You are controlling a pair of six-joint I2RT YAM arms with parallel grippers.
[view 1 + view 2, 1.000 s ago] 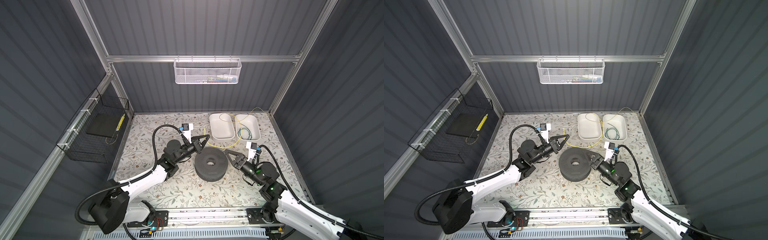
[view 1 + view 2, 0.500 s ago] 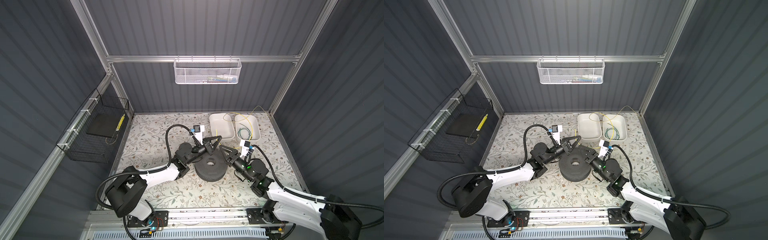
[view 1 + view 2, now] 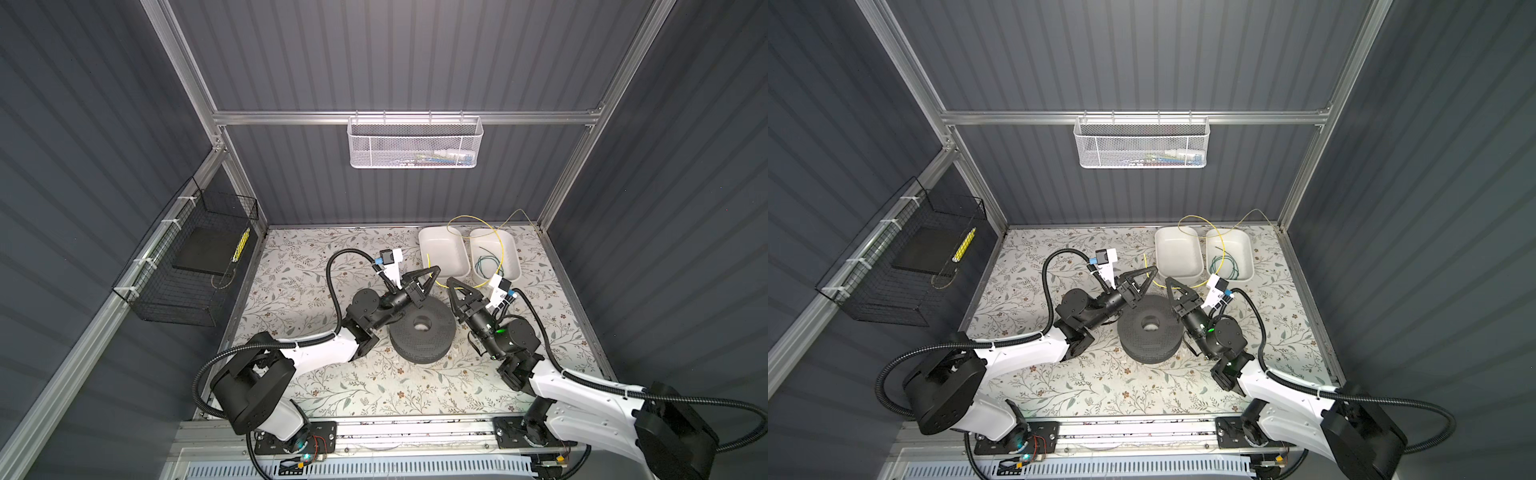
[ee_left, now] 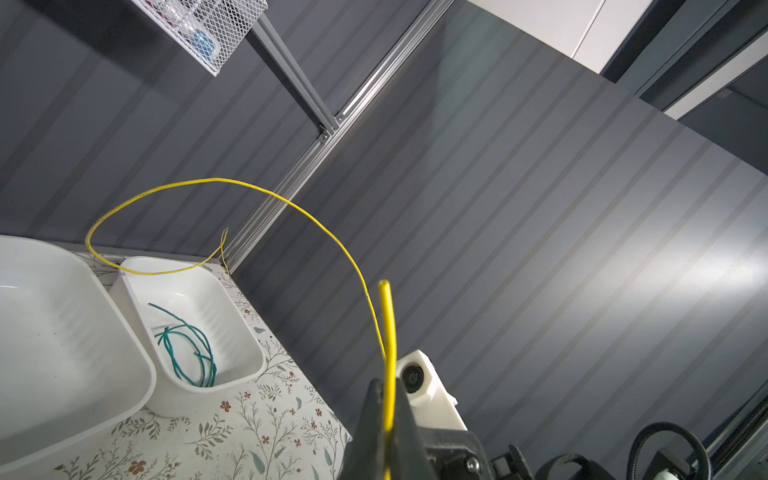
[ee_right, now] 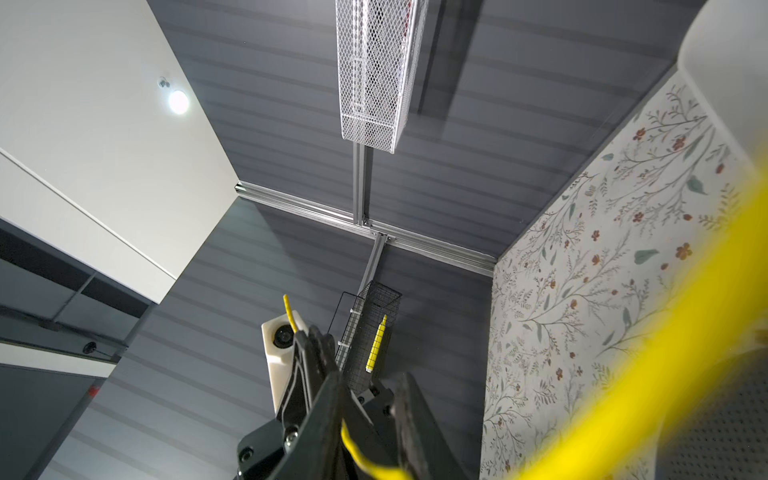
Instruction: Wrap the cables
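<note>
Two grippers meet nose to nose just beyond the black spool [image 3: 403, 334], with the wire between them. The left gripper [image 4: 386, 388] is clenched on the yellow wire [image 4: 216, 179]. A short end sticks up past its tips, and the rest arcs over the white trays [image 3: 440, 257] and curls down toward the back corner, its far end staying fixed there. The right gripper [image 5: 365, 380] has its jaws apart. A strand of the wire lies in the gap, not pinched as far as the wrist view shows. None of the wire shows on the spool. A green wire [image 3: 484, 266] lies untouched in one tray.

I judge this to be a second grip, early in the wrap. Next, the right jaws need to pinch the strand squarely, and then the pair can lead it to the spool. The wire looks springy, so a loose pinch may let it flick out.
</note>
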